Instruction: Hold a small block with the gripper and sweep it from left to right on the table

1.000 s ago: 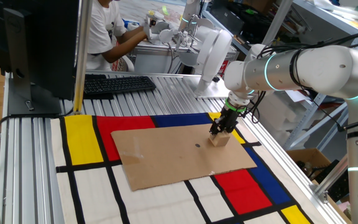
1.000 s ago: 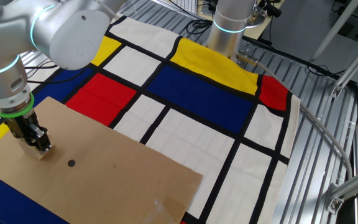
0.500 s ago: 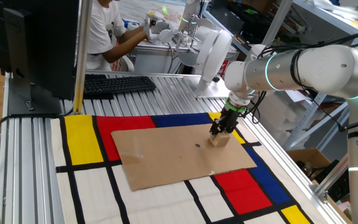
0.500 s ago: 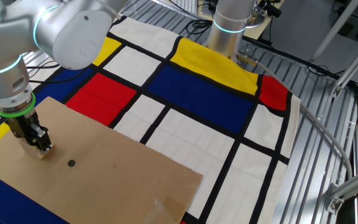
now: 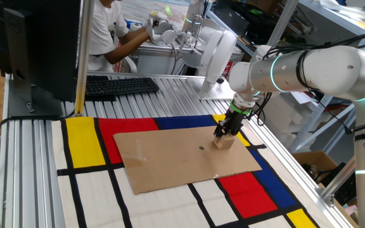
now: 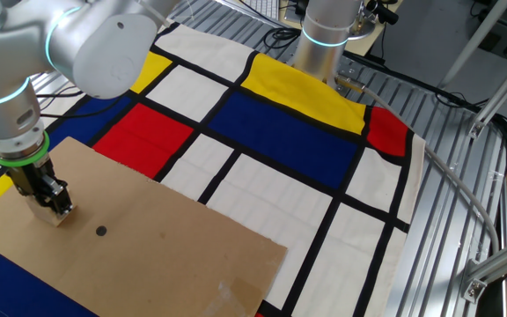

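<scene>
Block (image 5: 224, 144): small plain light-tan wooden cube, resting on the cardboard (image 5: 170, 161) near its edge. Gripper (image 5: 224, 133) points down, fingers clamped on the block's top.

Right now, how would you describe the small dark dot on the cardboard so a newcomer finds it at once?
Start at the brown cardboard sheet on the coloured mat. Near the gripper and its wooden block sits one small dark dot, the sheet's only dark mark.
</scene>
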You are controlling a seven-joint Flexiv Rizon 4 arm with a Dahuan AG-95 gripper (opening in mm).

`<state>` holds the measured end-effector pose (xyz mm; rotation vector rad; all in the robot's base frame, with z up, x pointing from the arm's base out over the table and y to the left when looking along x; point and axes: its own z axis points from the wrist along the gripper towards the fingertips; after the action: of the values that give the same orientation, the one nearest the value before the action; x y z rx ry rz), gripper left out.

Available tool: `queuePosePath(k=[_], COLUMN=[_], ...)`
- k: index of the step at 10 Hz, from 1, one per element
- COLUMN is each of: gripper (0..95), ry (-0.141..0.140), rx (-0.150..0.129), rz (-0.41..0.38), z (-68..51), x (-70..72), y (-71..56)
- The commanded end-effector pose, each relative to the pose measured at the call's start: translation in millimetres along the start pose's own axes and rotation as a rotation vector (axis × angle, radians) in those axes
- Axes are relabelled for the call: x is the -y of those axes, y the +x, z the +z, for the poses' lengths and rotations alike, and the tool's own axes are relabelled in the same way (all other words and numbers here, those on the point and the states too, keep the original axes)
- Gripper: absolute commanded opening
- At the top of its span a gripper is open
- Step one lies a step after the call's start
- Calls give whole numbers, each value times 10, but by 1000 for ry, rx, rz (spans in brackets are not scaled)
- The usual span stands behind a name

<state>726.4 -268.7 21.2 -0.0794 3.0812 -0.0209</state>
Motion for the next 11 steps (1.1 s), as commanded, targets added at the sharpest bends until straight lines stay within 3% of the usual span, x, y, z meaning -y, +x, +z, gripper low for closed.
queuePosePath(k=[1,11], gripper=[0,0], ry=[-6,-26], rx=[0,1], rz=[-3,-11], z=[-9,-26], x=[-7,6], y=[13,11])
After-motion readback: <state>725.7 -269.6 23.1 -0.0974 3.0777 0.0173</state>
